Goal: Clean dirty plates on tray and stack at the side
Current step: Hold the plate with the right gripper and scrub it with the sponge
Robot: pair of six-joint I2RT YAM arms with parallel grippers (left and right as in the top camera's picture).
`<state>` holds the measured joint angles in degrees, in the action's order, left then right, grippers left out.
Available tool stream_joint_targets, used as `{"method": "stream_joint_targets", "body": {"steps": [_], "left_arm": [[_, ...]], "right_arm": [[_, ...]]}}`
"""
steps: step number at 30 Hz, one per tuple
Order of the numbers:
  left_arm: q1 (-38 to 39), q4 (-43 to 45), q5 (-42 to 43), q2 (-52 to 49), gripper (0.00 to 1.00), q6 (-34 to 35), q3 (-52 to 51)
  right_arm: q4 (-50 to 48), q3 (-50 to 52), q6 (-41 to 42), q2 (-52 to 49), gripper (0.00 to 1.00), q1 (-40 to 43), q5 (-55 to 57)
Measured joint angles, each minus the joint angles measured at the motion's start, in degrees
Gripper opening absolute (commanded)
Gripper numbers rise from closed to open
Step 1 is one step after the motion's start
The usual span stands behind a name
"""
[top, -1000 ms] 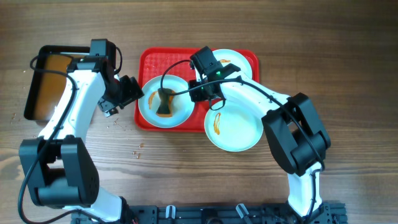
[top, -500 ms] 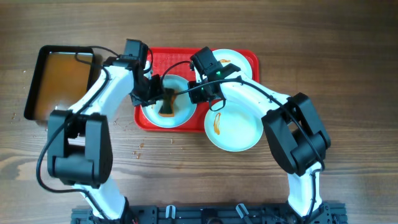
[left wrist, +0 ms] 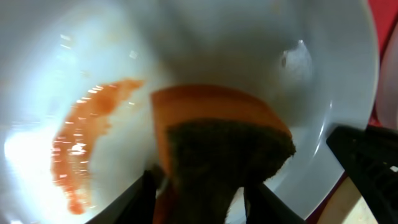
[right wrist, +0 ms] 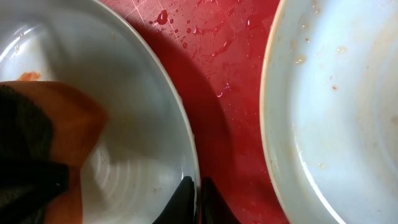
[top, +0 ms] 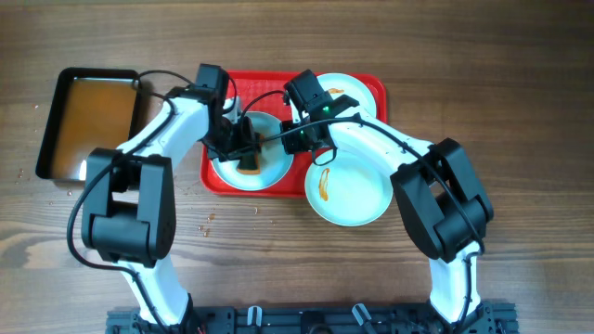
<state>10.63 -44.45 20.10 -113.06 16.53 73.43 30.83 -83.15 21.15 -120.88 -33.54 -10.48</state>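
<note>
Item one, as we log it: left gripper (top: 243,144) (left wrist: 199,200), jaws partly parted and closing around a sponge (left wrist: 230,149) (top: 248,163), orange body with a dark scouring face, pressed down into the near-left plate (top: 274,167) (left wrist: 93,56). Item two: right gripper (top: 281,138) (right wrist: 196,193), fingers drawn almost together and pinching that same plate's right rim, which we see running down between the two tips in the right wrist view. Near-left plate: white, round, shallow, wet-looking, lying in the tray's front-left part; we note an orange smear (left wrist: 93,124) on its floor just beside the sponge. Tray (top: 218,88) (right wrist: 230,81): red, textured, with droplets on the bare strip between plates. Rear plate (top: 362,93): in the tray's back-right corner, partly hidden under the right arm, a little orange showing near its left edge. Front plate (top: 362,195): pale, resting across the tray's front-right edge and out onto the table (top: 520,93), with an orange-brown streak (top: 322,184) on its left side. Black tray (top: 56,121): at the far left of the table, well apart from the red one, holding brownish water.
</note>
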Motion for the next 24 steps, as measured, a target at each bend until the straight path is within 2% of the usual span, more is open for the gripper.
{"method": "stream_joint_targets", "body": {"steps": [2,5,7,24], "left_arm": [[1.0,0.4,0.0,0.0,0.13,-0.4,0.0],[1.7,1.0,0.0,0.0,0.10,-0.6,0.0],[1.7,1.0,-0.1,0.0,0.04,-0.7,0.0],[4.0,3.0,-0.7,0.0,0.04,0.3,0.0]], "right_arm": [[0.0,0.0,0.0,0.0,0.07,0.0,0.0],[0.0,0.0,0.0,0.0,0.07,0.0,0.0],[0.0,0.0,0.0,0.0,0.07,0.0,0.0],[0.0,0.0,0.0,0.0,0.07,0.0,0.0]]}}
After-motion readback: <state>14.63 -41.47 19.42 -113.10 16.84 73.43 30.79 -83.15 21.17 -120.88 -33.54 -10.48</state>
